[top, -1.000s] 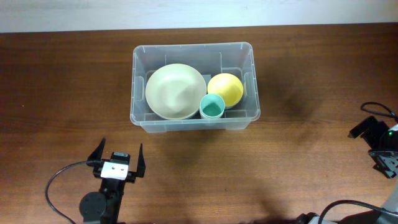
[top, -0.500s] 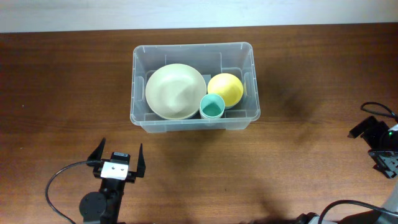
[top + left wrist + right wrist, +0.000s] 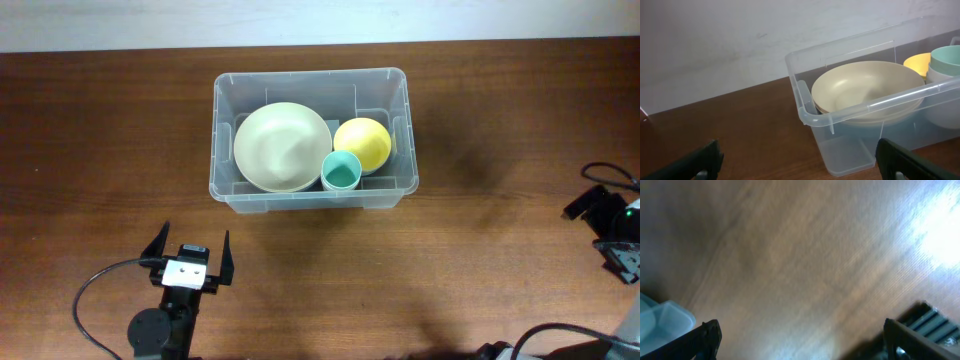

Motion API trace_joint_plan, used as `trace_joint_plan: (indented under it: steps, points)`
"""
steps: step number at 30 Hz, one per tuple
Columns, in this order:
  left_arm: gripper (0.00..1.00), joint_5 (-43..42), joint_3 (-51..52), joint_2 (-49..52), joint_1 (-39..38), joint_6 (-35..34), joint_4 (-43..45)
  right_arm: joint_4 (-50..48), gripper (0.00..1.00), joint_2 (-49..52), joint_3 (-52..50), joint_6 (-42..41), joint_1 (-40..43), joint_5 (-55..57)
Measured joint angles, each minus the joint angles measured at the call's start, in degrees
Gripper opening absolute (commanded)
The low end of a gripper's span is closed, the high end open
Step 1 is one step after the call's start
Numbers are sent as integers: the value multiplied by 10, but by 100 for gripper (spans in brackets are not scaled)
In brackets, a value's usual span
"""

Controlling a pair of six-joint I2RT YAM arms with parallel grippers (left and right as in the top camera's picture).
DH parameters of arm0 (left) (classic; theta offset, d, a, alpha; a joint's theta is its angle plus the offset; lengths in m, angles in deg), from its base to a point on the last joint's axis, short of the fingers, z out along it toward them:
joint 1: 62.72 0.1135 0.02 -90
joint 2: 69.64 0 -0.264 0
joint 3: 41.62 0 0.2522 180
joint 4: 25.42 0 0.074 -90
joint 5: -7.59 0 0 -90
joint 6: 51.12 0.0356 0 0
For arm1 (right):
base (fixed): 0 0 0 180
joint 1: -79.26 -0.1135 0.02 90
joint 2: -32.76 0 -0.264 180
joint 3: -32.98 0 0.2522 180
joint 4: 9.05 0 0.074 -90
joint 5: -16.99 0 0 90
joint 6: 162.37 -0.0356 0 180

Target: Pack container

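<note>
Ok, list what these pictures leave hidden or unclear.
- Overhead: right gripper, cut off by the right edge.
- Overhead: container floor, under the cream bowl, yellow bowl and cup.
- Left wrist: yellow bowl, partly behind the cup.
- Right wrist: blurred; only a container corner shows.

Dark brown wooden table (image 3: 100, 150) fills the view, grain glossy where the light hits. The clear container (image 3: 300, 200) sits flat on it, toward the far middle. At the near left corner a black cable (image 3: 78, 305) loops over the wood.
</note>
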Motion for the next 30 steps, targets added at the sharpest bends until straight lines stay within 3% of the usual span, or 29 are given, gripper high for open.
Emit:
trace_joint_plan:
  steps: [3, 7, 12, 17, 23, 30]
  points:
    - [100, 0, 0, 0, 0, 0, 0, -50, 99, -32, -13, 0, -17, 4]
    - [100, 0, 0, 0, 0, 0, 0, -205, 99, -140, -87, 1, -98, 9]
    - [100, 0, 0, 0, 0, 0, 0, -439, 99, -315, -242, 0, -259, 5]
    - [100, 0, 0, 0, 0, 0, 0, -623, 99, -442, -393, 5, -351, 11]
    - [100, 0, 0, 0, 0, 0, 0, -704, 99, -603, -544, 39, -381, 14]
    - [100, 0, 0, 0, 0, 0, 0, -707, 99, -702, -607, 140, -381, -24]
